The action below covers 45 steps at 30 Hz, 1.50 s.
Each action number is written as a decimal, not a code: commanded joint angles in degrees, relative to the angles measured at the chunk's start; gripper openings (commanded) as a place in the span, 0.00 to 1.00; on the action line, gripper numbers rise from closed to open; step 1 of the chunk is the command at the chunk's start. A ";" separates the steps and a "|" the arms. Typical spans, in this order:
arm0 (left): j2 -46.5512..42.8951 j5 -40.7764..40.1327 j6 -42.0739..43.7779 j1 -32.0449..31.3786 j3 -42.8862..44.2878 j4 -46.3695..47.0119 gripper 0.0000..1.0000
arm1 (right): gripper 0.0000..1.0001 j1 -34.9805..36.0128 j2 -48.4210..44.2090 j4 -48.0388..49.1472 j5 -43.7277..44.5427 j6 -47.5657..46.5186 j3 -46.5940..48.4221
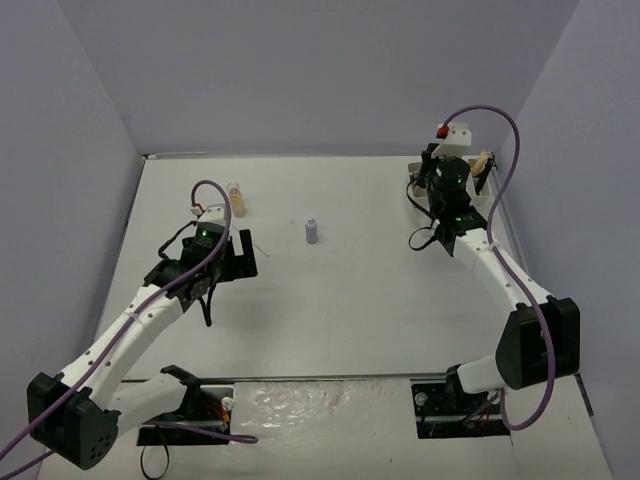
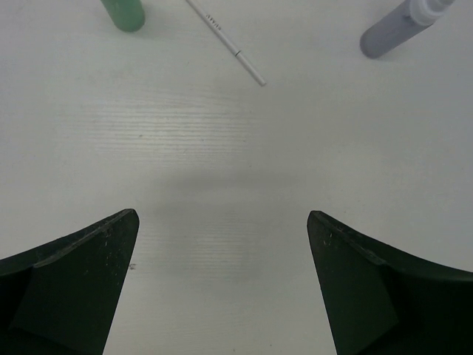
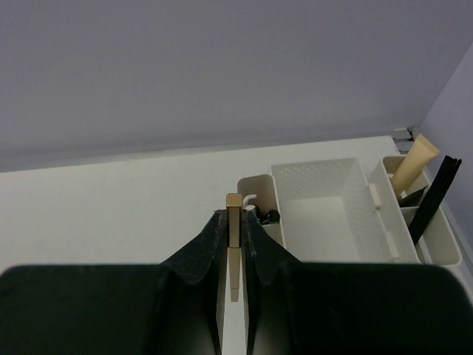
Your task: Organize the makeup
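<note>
The white bench (image 1: 340, 320) carries a white compartmented organizer (image 3: 314, 164) at its far right corner. The organizer's large perforated middle bin is bare. The narrow bins on its right hold a tan tube (image 3: 414, 166) leaning upright and some black pencils (image 3: 436, 196). The small bin on its left holds a few dark and white bits too small to name. The right gripper (image 3: 235, 229) hangs just short of that small bin, its jaws pinched narrow on a slim gold-topped stick (image 3: 234, 203) that stands upright between them. The left gripper (image 2: 222, 222) sits over bare bench toward the far left, jaws spread wide with nothing between them. Beyond its tips lie a green bottle (image 2: 124, 13), a thin white pencil (image 2: 225, 41) lying at a slant, and a grey bottle (image 2: 399, 29), all well apart from the jaws. The top view alone shows an amber bottle (image 1: 237, 200) near the far left, and the grey bottle (image 1: 312, 231) standing upright mid-bench. Only the right wrist view looks into the bins.
</note>
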 commanded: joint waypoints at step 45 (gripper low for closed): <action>21.65 -4.34 -24.88 2.32 15.94 -9.42 0.97 | 0.97 -5.80 -15.51 -12.57 -4.35 10.57 -5.06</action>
